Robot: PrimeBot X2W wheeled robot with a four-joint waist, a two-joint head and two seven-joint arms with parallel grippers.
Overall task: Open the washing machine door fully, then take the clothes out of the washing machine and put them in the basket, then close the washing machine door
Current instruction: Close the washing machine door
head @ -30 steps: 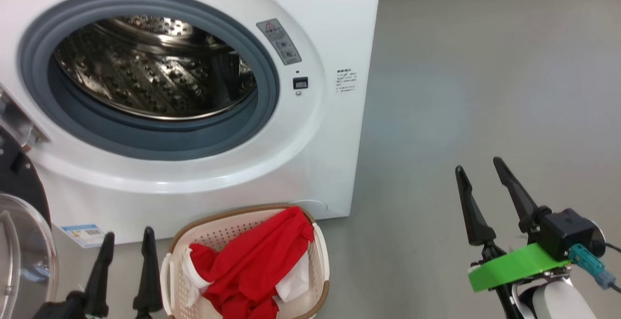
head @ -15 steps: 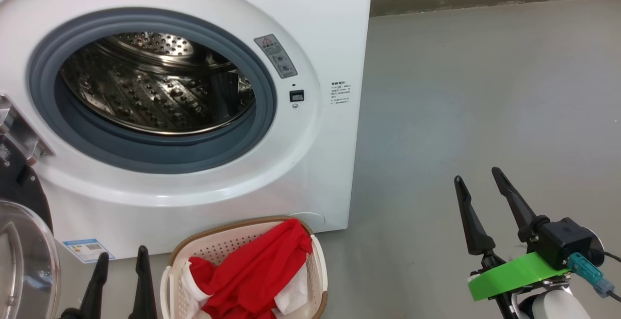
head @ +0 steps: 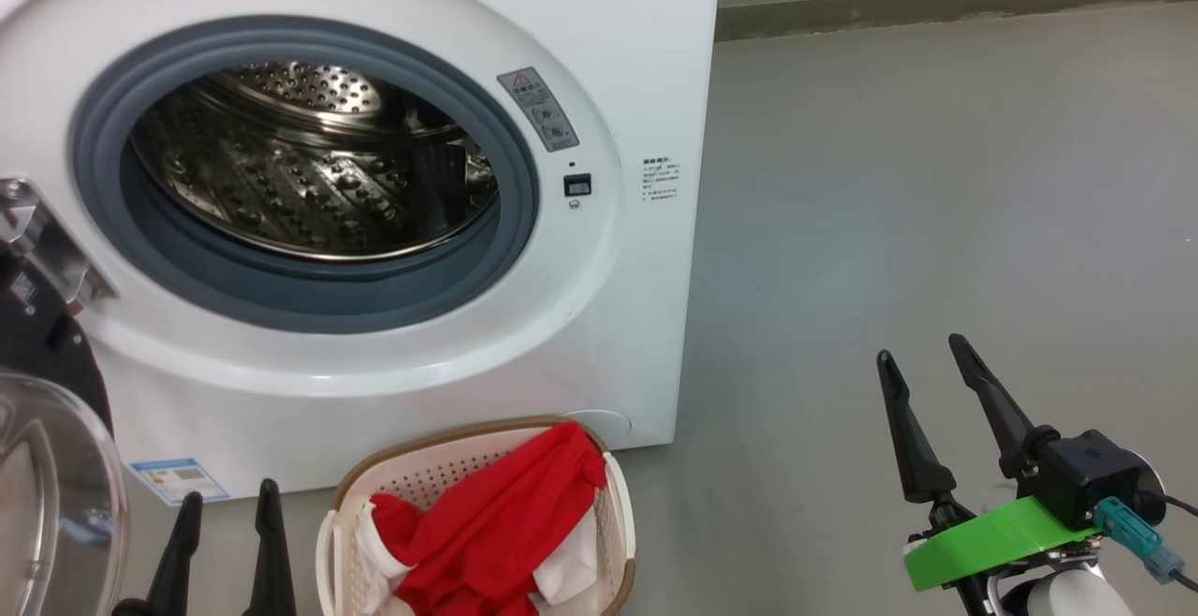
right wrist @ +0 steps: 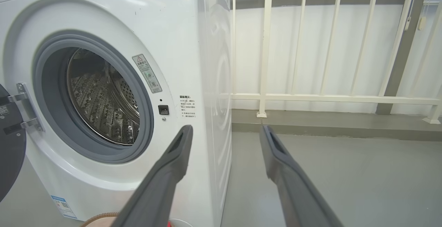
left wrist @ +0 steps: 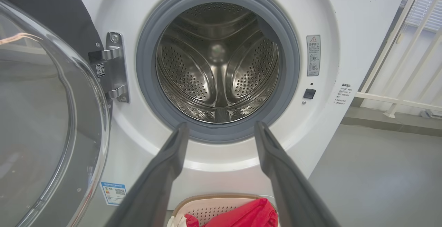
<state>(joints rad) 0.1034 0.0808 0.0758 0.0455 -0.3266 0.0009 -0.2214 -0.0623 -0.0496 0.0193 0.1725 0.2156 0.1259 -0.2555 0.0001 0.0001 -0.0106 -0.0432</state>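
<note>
A white front-loading machine (head: 646, 36) stands on a grey floor (head: 936, 176). Its door (left wrist: 45, 116) is swung wide open to the robot's left, the black rim and clear glass bowl hanging from a metal hinge (left wrist: 115, 66) beside the opening. A grey rubber ring (head: 309, 302) frames the perforated steel drum (head: 299, 185), whose shiny wall and ribs are in plain sight. A small blue label (head: 178, 480) sits low on the machine's front. The basket (head: 440, 443), cream with a brown rim, stands on the floor just in front of the machine's base, below the opening. The clothes (head: 487, 532) lie heaped inside it, bright red with white parts, one red fold reaching up to the far rim. The left gripper (head: 230, 494) is at the lower left of the head view, between the door and the basket. It is open and empty, and its fingers point toward the machine. In the left wrist view they frame the bottom of the ring. The right gripper (head: 921, 350) hangs over bare floor, well apart from the machine, also open and holding nothing. A green band (head: 992, 527) shows at its wrist. In the right wrist view its fingers point past the machine's right front corner toward a white railing (right wrist: 266, 47).
</note>
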